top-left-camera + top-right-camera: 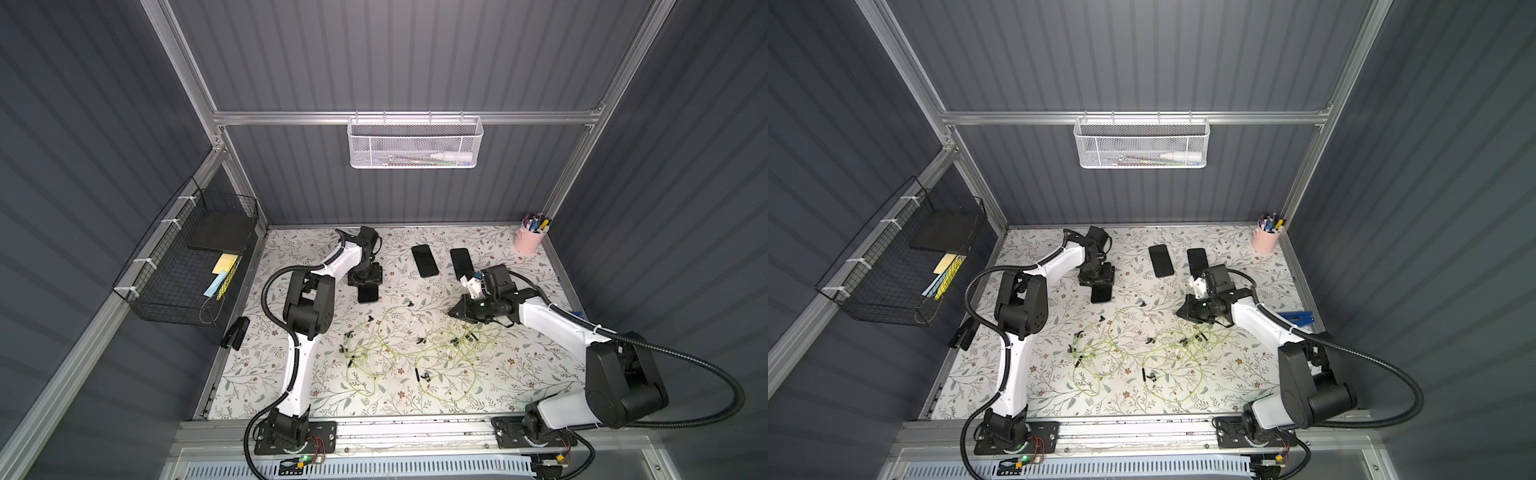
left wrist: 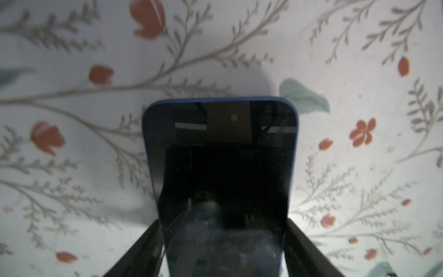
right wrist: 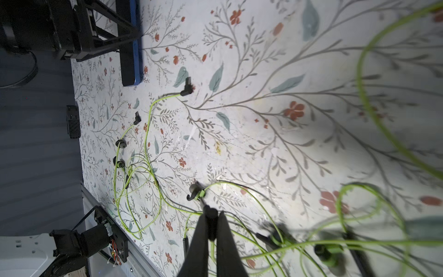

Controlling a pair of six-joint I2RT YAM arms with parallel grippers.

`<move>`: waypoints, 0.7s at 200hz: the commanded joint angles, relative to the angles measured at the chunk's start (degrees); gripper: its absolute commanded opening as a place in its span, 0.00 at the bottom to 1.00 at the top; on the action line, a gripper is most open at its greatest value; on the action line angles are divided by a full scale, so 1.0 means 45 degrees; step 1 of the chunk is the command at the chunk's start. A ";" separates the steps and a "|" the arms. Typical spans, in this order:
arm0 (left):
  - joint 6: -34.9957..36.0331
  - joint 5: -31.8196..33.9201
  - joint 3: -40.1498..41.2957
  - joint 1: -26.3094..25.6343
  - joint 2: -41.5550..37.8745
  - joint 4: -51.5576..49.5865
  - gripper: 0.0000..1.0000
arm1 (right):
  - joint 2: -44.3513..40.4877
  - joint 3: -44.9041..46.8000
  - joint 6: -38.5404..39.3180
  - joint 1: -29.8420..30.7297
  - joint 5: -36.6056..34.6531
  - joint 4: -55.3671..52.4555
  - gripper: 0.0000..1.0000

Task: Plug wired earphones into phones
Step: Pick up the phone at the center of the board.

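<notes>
The phone with the blue rim [image 2: 220, 156] lies screen-up on the floral table, and my left gripper [image 2: 223, 221] is shut on it, one finger against each long edge. Both top views show this phone [image 1: 368, 294] [image 1: 1101, 294] under that gripper [image 1: 365, 283]. Two more black phones [image 1: 424, 260] [image 1: 461, 262] lie side by side further back. The yellow-green wired earphones [image 1: 386, 349] [image 3: 148, 144] sprawl tangled over the table's middle. My right gripper [image 3: 212, 213] [image 1: 451, 311] hangs low over the tangle, shut on a small black earphone plug. Two other loose plugs [image 3: 187, 88] [image 3: 136, 117] rest near the blue-rimmed phone [image 3: 130, 60].
A pink cup of pens [image 1: 530, 239] stands in the back right corner. A black wire basket [image 1: 187, 257] hangs on the left wall and a white mesh basket [image 1: 415, 143] on the back rail. A black object [image 1: 235, 332] sits at the table's left edge, a blue one [image 1: 1298, 318] at the right.
</notes>
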State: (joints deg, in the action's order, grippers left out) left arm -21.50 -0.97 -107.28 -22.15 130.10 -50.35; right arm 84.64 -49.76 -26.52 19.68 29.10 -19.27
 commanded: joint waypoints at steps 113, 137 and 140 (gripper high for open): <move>-1.1842 -0.7651 0.6414 0.1329 -0.4685 0.8495 0.45 | 0.1920 -0.0486 -0.1004 0.2747 -0.0255 0.5053 0.05; -1.4601 -0.7650 0.8199 0.1329 -0.5368 1.0924 0.36 | 0.1810 -0.0595 -0.0837 0.3153 -0.0986 0.5551 0.04; -1.5153 -0.7627 0.8400 0.1329 -0.5432 1.1194 0.35 | 0.1815 -0.0629 -0.0785 0.3227 -0.1104 0.5585 0.04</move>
State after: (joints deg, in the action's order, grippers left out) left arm -71.16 -30.52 -74.98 -15.86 109.95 -14.76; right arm 94.26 -52.53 -30.55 32.16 28.16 1.02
